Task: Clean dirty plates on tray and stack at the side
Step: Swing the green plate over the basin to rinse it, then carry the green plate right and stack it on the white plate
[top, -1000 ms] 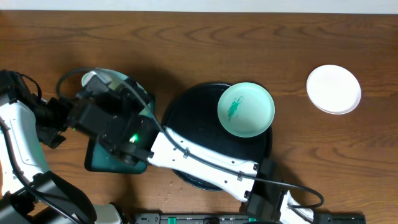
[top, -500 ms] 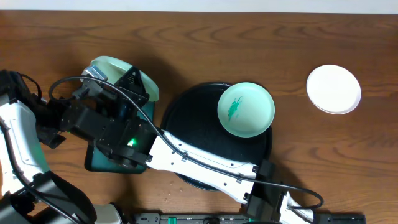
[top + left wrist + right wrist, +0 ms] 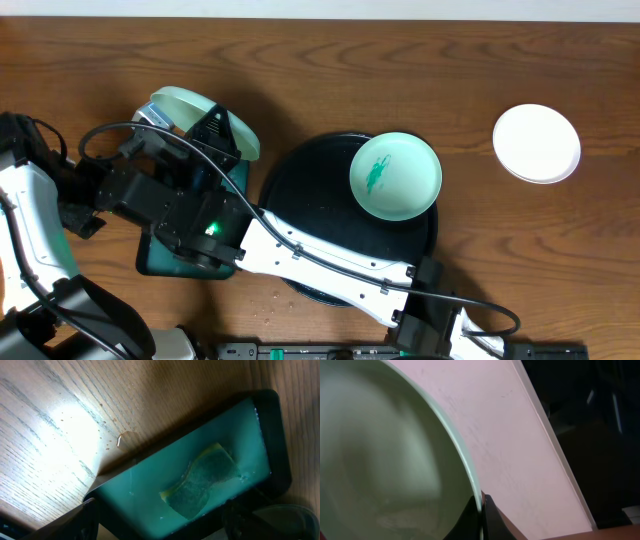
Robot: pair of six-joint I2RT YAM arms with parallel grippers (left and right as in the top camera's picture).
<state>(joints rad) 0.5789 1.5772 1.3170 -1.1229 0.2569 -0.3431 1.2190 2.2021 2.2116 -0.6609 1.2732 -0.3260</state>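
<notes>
overhead, held plate: The right gripper [image 3: 208, 130] has a pale mint plate [image 3: 190, 105] pinched by the rim and tipped up on edge. It hangs over the far end of the dark-teal tray [image 3: 152, 258], presumably already wiped and about to be carried away.
overhead, plate waiting: Off to that gripper's right, a smeared mint plate [image 3: 395, 175] lies on the far side of the black tray [image 3: 300, 195]. The green mark at its centre says it has not been cleaned.
overhead, side stack: Well beyond that, further right, a white plate [image 3: 537, 143] lies alone on the bare worktop [image 3: 400, 60]. To my eye that is the spot for the clean pile.
left wrist, left gripper: The left gripper [image 3: 160, 527] is spread wide with nothing between its fingers.
left wrist, sponge: A sponge [image 3: 202, 482] lies in the dark-teal tray just ahead of the gripper, apart from both fingers. I'd guess the arm has put it down after wiping.
right wrist, grip: The right gripper's jaws are pressed together on the thin mint rim. The plate's hollow fills the view to their left, and the rest is too blurred to name.
</notes>
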